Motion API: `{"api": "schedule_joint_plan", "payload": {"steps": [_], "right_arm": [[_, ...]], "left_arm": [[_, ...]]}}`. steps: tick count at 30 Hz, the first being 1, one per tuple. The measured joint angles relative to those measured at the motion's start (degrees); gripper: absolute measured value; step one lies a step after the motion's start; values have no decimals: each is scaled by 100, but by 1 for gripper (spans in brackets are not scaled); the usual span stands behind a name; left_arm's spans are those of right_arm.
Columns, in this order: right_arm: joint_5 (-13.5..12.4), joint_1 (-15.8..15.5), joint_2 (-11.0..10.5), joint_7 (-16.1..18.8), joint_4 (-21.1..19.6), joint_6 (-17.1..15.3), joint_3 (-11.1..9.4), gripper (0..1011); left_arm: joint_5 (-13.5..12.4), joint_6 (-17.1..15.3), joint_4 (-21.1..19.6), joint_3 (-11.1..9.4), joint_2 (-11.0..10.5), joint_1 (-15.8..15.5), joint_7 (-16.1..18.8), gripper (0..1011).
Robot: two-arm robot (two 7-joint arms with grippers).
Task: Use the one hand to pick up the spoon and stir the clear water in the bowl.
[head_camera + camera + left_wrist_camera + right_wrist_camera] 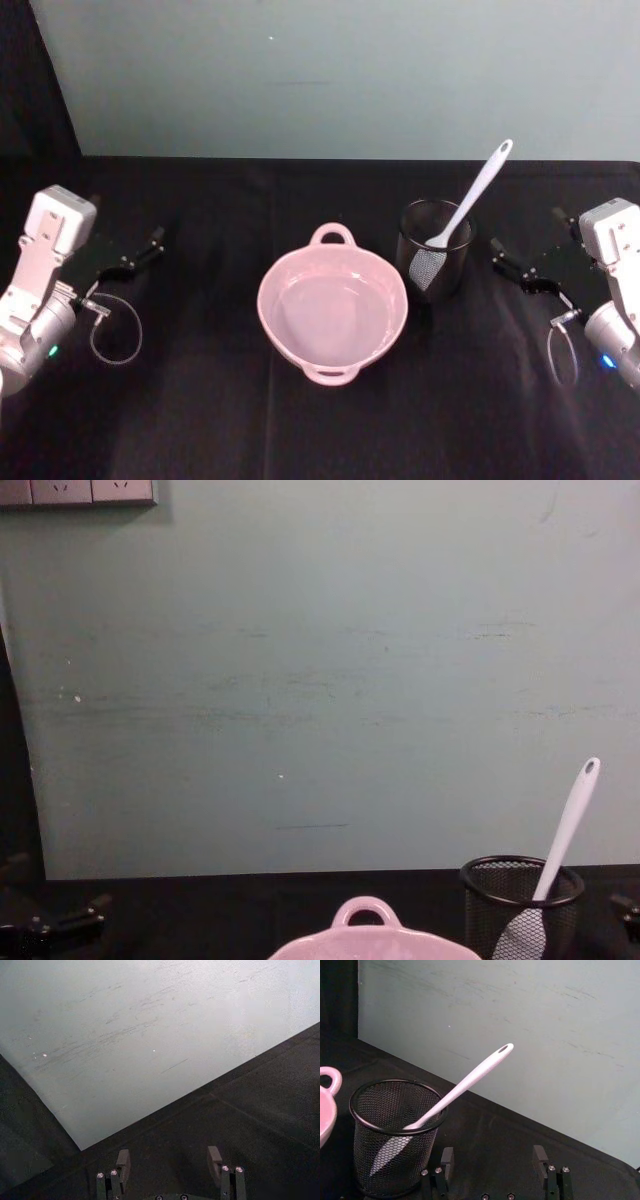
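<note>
Above the black tabletop [200, 400] below a pale wall [320, 680], my left gripper [168, 1153] and right gripper [492, 1152] hover wide open, bowl [264, 300] and spoon [478, 195] in its cup [447, 285] between them.

Toward 12 o'clock we see soft, even light on the wall [350, 80]; the black counter [200, 420] stays dark, and the rim of the pink bowl [290, 264] gleams faintly.
</note>
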State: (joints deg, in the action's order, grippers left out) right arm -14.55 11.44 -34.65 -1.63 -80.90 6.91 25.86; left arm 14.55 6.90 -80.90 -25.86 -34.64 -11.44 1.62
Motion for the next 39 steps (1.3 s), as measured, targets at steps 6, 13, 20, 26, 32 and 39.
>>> {"api": "schedule_joint_plan", "payload": {"steps": [6,13,20,26,32,39], "right_arm": [[0,0,0,0,0,0,0,1003],[0,0,0,1,0,0,0,1002],[0,0,0,1,0,0,0,1002],[0,0,0,0,0,0,0,1003],[-199,-95,-43,264,-164,-31,-154,1003],[-768,-476,-180,489,-837,-209,-634,1003]], "left_arm": [[0,0,0,0,0,0,0,1011],[0,0,0,0,0,0,0,1012],[0,0,0,0,0,0,0,1011],[0,0,0,0,0,0,0,1011],[0,0,0,0,0,0,0,1011],[0,0,0,0,0,0,0,1011]]}}
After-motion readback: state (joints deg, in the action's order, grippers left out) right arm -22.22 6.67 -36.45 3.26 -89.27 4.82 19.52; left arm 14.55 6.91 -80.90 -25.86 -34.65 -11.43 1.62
